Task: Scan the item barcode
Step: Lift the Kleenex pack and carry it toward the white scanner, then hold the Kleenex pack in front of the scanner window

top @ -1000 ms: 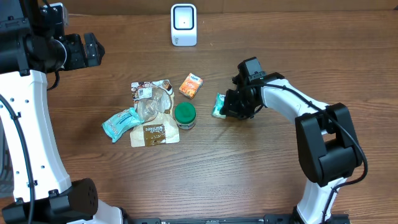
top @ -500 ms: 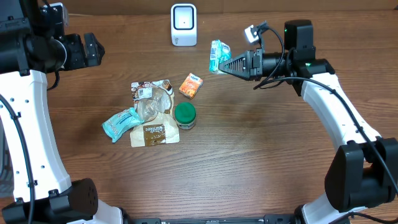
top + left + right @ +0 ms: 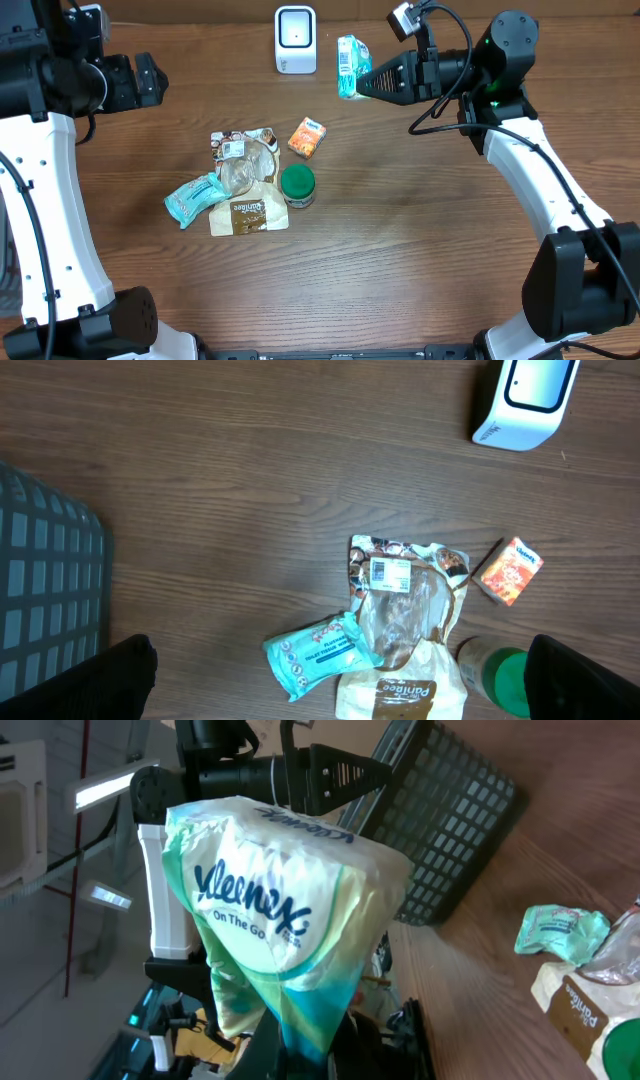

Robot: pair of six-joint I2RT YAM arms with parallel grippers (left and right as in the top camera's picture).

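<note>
One tissue pack [image 3: 347, 66], pinched in the clamped-shut right tool [image 3: 360, 82], has risen off the surface to just right of the scanner [image 3: 295, 39], so its barcode is nearly presented; well left of the scanner, the left tool [image 3: 150, 80] gapes empty.

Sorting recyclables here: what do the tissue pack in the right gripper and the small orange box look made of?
Tissue pack: thin glossy plastic film, judging by wrinkles and sheen. Orange box: probably printed cardboard, given its flat faces and sharp edges.
</note>
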